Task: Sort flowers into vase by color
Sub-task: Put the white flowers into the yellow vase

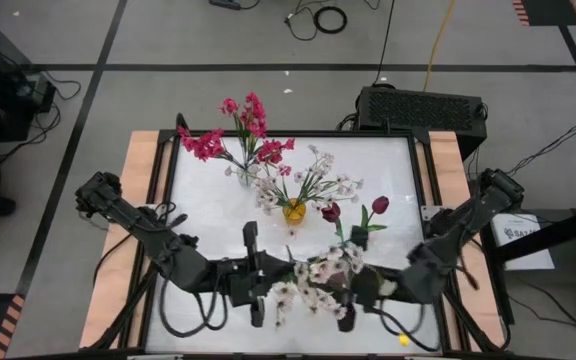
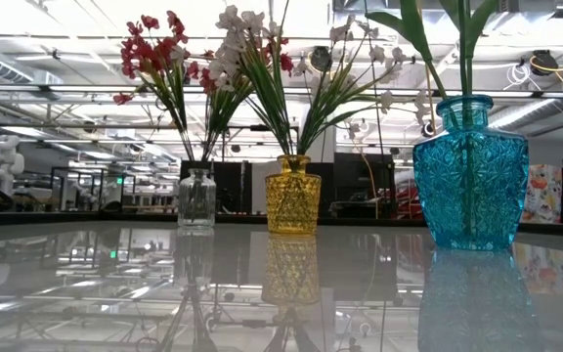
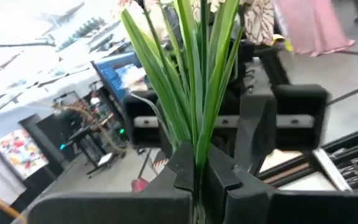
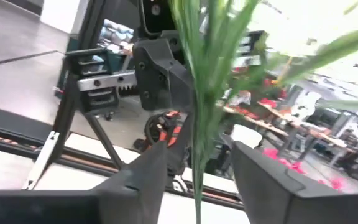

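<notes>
- Stems of a white-blossomed sprig (image 3: 194,81) stood clamped in the left gripper (image 3: 197,177), whose jaws were pressed together on the green bunch, the leaves fanning up and away from the pinch point.
- In the right wrist view the same bunch of stems (image 4: 205,106) ran through the gap of the right gripper (image 4: 199,174), but those jaws stood apart and neither one pressed the green; by that picture the hold lay with the left arm alone.
- From overhead the two grippers met nose to nose at the table's near edge, the left gripper (image 1: 260,285) on one side and the right gripper (image 1: 353,290) on the other, with the white blossoms (image 1: 318,275) spread between and over them.
- The sprig's long axis appeared to run upright between the fingers, blossoms above and stem ends below; in my judgement the coming move turned on that, since the left arm would have to carry the bunch upright to a vase mouth and lower it stems first.
- Farther in, near the table's middle, stood the yellow vase (image 1: 295,211), which already held white flowers and so looked the right target; it lay away from the grippers toward the far side.
- The blue vase (image 2: 471,176) with two maroon tulip buds (image 1: 379,205) stood nearest the right arm, between the grippers and the yellow vase, so it might be brushed.
- Farthest off, the clear vase (image 2: 196,198) held the pink flowers (image 1: 238,125).
</notes>
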Controlling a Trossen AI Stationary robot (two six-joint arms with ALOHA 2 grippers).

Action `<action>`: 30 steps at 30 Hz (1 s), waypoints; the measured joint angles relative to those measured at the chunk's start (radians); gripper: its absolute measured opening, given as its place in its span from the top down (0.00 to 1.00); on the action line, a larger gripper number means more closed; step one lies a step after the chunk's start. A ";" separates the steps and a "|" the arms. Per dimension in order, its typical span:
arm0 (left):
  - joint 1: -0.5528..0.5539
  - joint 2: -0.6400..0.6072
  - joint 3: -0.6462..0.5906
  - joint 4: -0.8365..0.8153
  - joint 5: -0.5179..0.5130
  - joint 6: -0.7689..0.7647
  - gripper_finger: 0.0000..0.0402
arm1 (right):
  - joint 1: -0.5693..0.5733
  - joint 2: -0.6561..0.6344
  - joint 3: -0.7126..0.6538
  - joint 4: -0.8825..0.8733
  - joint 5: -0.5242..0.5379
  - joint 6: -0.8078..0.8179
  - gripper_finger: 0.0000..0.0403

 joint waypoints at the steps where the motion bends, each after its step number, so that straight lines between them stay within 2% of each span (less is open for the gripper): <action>1: -0.004 -0.015 -0.011 0.004 0.014 0.010 0.98 | 0.017 -0.005 0.003 0.000 0.029 -0.011 0.57; 5: -0.012 -0.077 -0.090 0.092 0.039 0.018 0.99 | 0.089 -0.014 0.020 0.002 0.110 -0.064 0.48; 8: 0.003 -0.102 -0.192 0.256 0.048 0.046 0.99 | 0.137 -0.014 0.041 0.007 0.138 -0.102 0.45; 13: 0.079 -0.101 -0.368 0.620 0.042 0.112 0.99 | 0.180 -0.015 0.049 0.040 0.142 -0.158 0.46; 18: 0.144 -0.099 -0.521 0.848 0.050 0.077 0.99 | 0.206 -0.015 0.049 0.060 0.151 -0.219 0.47; 21: 0.171 -0.092 -0.574 0.987 0.065 0.074 0.99 | 0.215 -0.015 0.049 0.060 0.216 -0.248 0.48; 24: 0.180 -0.066 -0.603 1.048 0.087 0.074 0.99 | 0.216 -0.015 0.049 0.059 0.267 -0.260 0.49; 26: 0.179 -0.039 -0.604 1.069 0.141 0.077 0.99 | 0.216 -0.015 0.049 0.059 0.277 -0.260 0.50; 28: 0.160 -0.017 -0.600 1.079 0.181 0.122 0.99 | 0.216 -0.015 0.049 0.059 0.277 -0.261 0.50; 30: 0.141 0.009 -0.594 1.082 0.178 0.175 0.99 | 0.216 -0.015 0.049 0.058 0.276 -0.263 0.51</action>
